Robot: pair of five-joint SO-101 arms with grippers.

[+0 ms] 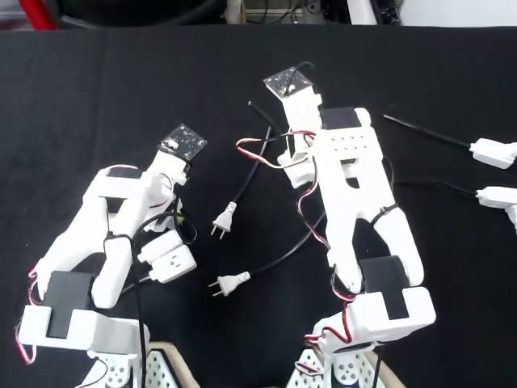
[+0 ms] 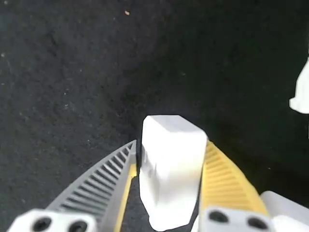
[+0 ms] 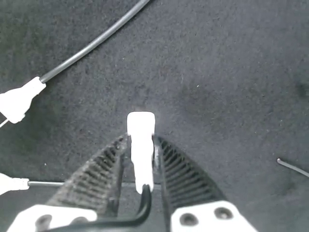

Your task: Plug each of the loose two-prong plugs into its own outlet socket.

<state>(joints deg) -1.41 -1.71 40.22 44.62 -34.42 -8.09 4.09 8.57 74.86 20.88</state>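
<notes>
Plug (image 3: 140, 128) looks light, rigid, probably slick; my right gripper (image 3: 140, 141) pinches its body, my left gripper (image 2: 171, 145) clamps a socket (image 2: 169, 183).

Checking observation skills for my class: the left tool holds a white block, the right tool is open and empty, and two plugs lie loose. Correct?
Not quite. The right tool is not open and empty: the right wrist view shows it shut on a white corded plug. The rest stands.
</notes>
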